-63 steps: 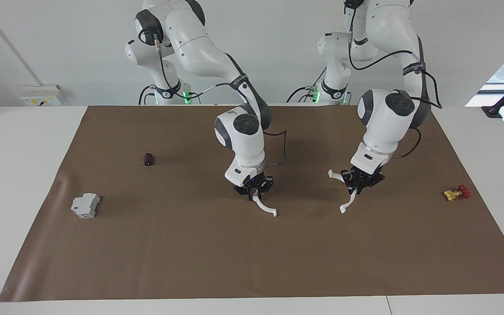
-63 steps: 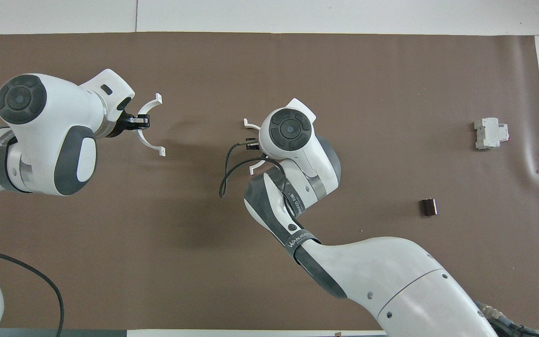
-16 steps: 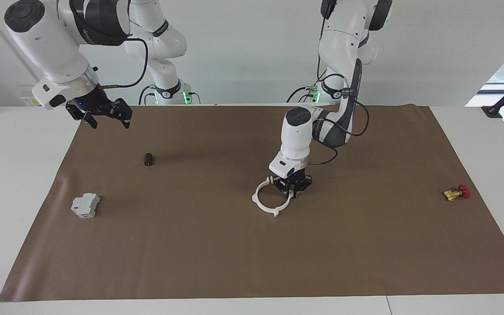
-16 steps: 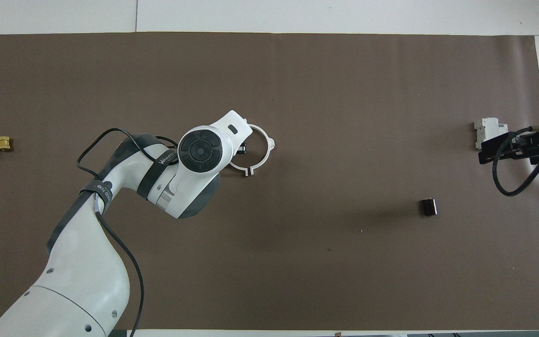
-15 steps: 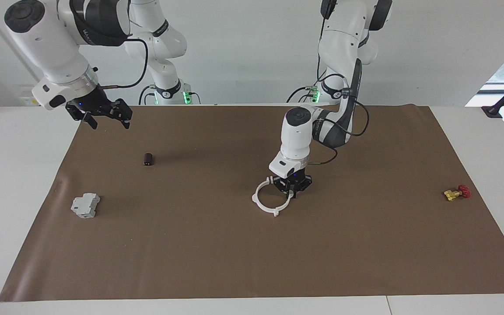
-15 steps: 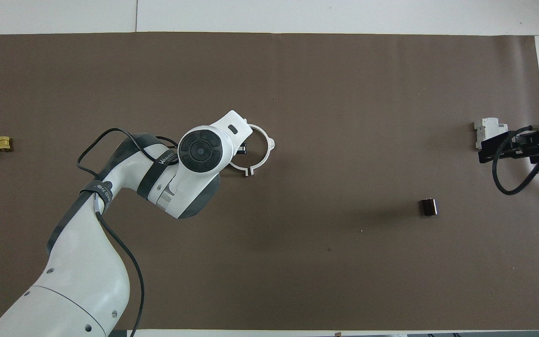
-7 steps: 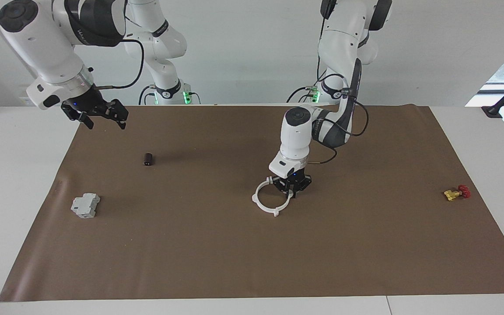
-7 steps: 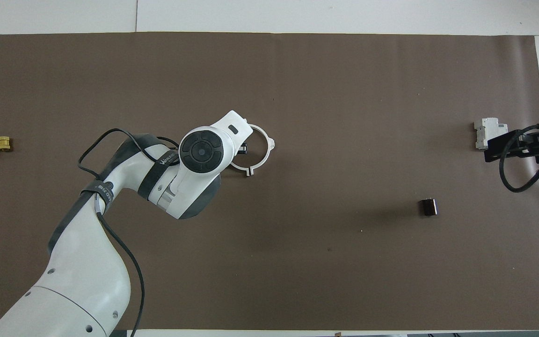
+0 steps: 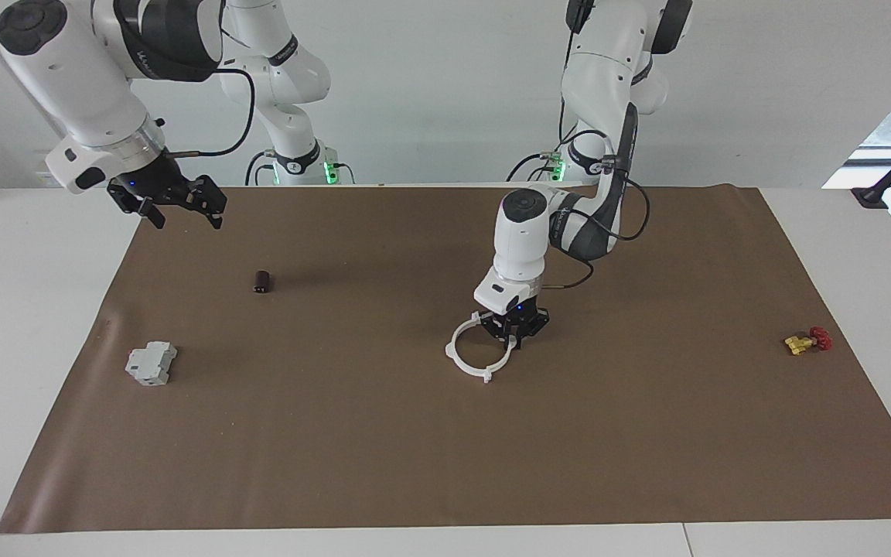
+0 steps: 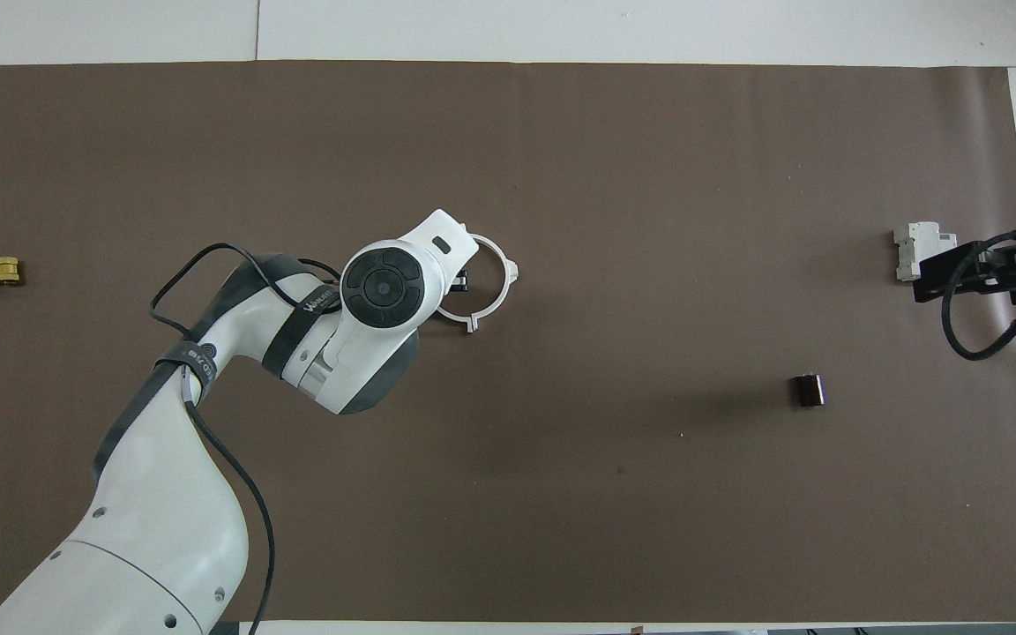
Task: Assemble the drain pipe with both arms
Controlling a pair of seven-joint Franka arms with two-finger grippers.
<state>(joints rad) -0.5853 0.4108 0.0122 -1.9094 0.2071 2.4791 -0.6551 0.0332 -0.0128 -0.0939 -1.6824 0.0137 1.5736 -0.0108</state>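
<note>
Facing view
Drain pipe (image 9: 470, 353): two white arcs joined into one ring, lying flat near the middle of the brown mat (image 9: 445, 464) on the desk (image 9: 20, 309); a round ring, no long axis; small tabs stick outward from its rim.
Left hand (image 9: 519, 338): low at the ring's rim on the side toward the left arm's end, fingertips clamped on the ring.
Right hand (image 9: 177, 209): raised over the mat's edge at the right arm's end, fingers spread wide, holding nothing.
Other things: grey box (image 9: 151, 363), dark cylinder (image 9: 261, 281), yellow-and-red valve (image 9: 807, 340).

Overhead view
Drain pipe (image 10: 497, 290): the left arm's wrist covers part of the ring and the grip itself.
Left hand (image 10: 460, 281): only a black tip shows.
Right hand (image 10: 971, 269): at the picture's edge, overlapping the grey box (image 10: 912, 249); its height shows only in the facing view.
</note>
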